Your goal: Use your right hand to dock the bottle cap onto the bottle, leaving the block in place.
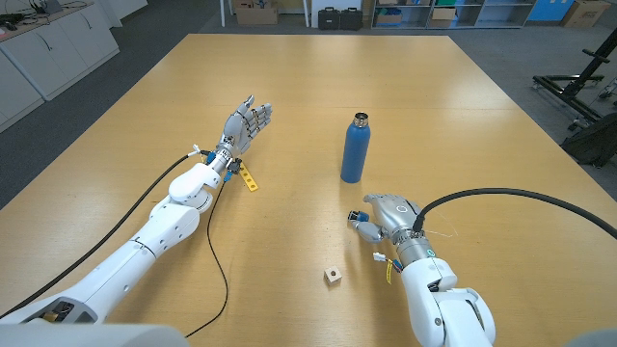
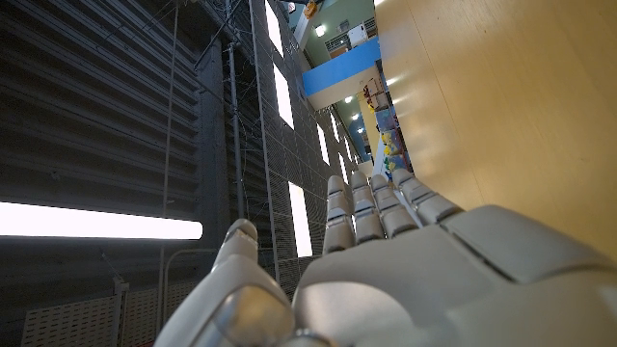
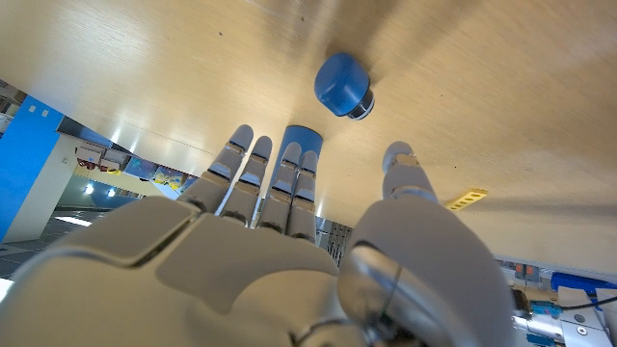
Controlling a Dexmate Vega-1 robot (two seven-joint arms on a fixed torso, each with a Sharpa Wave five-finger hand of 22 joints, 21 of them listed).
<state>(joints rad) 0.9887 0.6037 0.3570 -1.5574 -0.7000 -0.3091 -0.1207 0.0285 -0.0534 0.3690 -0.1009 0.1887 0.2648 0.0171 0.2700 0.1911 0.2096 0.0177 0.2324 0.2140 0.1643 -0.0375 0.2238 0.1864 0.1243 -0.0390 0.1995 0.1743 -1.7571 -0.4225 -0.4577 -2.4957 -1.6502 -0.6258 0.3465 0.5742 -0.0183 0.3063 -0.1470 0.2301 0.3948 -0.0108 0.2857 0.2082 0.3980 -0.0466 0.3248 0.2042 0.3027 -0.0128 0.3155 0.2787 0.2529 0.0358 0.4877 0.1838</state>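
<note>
Left hand (image 1: 245, 122) open, fingers straight, one yellow strip (image 1: 249, 177) by its wrist; one small block (image 1: 333, 277) near table (image 1: 453, 96) front edge; one blue bottle (image 1: 356, 148) upright mid-table, uncapped; one blue cap (image 1: 364, 229) loose just beside right hand (image 1: 392, 214), fingers spread, holding nothing.

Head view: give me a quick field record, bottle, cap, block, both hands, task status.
bottle: blue bottle, upright mid-table, mouth uncapped
cap: blue bottle cap on the table by the right hand's fingers; in the right wrist view it lies just beyond the fingertips, not gripped
block: small wooden block, near the table's front edge, apart from the cap and hand
right hand: right hand, fingers apart, holding nothing
left hand: left hand, open, fingers extended, idle
other: yellow strip beside the left wrist
status: cap not yet picked up
</note>
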